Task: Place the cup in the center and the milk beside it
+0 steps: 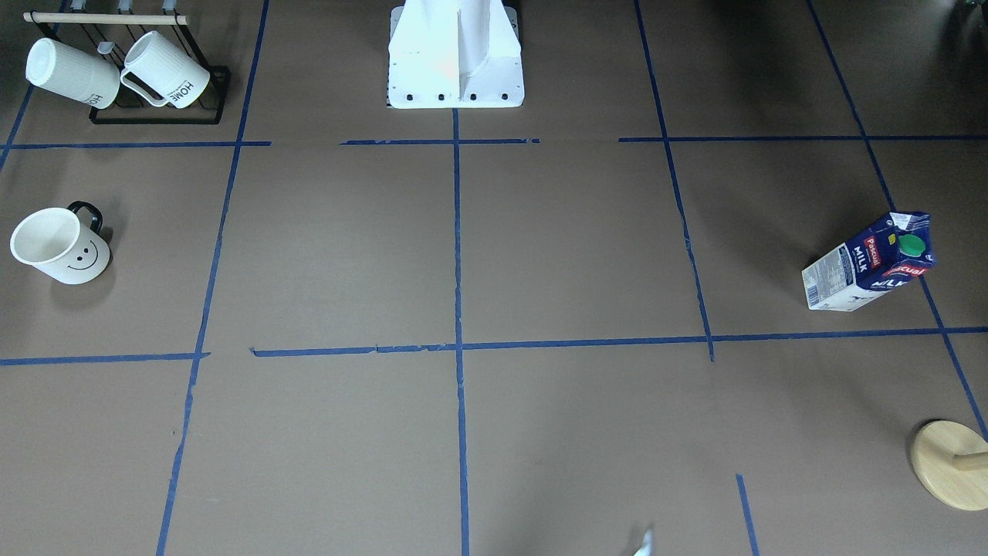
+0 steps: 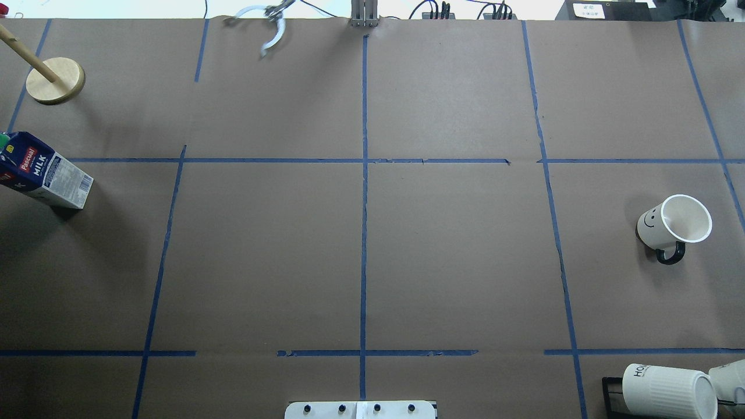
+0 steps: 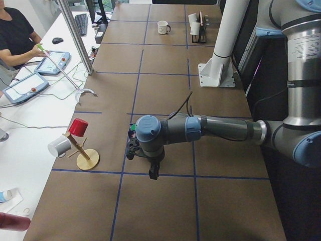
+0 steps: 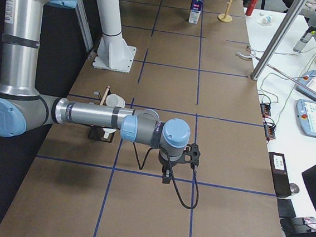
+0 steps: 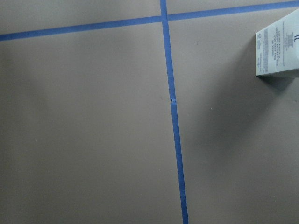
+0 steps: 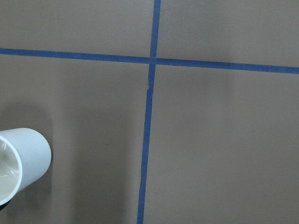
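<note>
The cup (image 1: 62, 247) stands upright at the robot's right end of the table, its smiley face and black handle showing; it also shows in the overhead view (image 2: 669, 224) and at the lower left of the right wrist view (image 6: 21, 163). The milk (image 1: 868, 266) stands at the opposite end (image 2: 43, 174) and shows at the upper right of the left wrist view (image 5: 280, 46). The center (image 2: 364, 256) is bare paper crossed by blue tape. My left gripper (image 3: 154, 173) hovers near the milk. My right gripper (image 4: 166, 175) hovers near the cup. I cannot tell whether either is open or shut.
A black rack (image 1: 154, 77) with two ribbed "HOME" mugs stands at the robot's right near its base (image 1: 455, 54). A wooden peg stand (image 2: 55, 81) is beyond the milk. An operator (image 3: 15, 35) sits at the side table.
</note>
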Action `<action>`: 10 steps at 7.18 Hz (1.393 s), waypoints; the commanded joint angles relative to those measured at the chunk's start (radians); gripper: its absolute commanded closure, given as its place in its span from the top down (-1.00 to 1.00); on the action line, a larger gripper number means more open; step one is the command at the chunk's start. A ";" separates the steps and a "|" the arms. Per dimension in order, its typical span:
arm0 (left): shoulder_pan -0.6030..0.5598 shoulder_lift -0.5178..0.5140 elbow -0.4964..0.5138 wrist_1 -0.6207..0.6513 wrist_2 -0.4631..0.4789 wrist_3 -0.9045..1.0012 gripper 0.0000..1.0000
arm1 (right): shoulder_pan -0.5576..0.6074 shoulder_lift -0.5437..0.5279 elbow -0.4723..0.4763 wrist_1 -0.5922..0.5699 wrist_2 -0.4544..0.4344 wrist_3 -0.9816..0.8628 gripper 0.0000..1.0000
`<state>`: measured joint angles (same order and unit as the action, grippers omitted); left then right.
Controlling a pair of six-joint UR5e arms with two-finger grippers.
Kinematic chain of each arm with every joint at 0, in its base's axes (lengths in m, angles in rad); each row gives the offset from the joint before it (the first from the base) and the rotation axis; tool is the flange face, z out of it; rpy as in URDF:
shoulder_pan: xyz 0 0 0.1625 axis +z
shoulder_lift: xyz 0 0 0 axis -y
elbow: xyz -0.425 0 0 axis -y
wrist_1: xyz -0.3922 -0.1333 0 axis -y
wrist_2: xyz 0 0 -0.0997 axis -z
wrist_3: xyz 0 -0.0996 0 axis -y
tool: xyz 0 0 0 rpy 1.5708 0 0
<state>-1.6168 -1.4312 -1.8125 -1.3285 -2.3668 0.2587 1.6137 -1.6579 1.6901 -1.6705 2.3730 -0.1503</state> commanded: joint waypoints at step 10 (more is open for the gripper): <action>0.003 0.009 -0.019 -0.060 -0.008 0.017 1.00 | -0.002 0.000 -0.024 0.104 0.031 0.000 1.00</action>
<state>-1.6138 -1.4233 -1.8360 -1.3844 -2.3746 0.2773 1.6122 -1.6561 1.6700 -1.5803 2.3849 -0.1507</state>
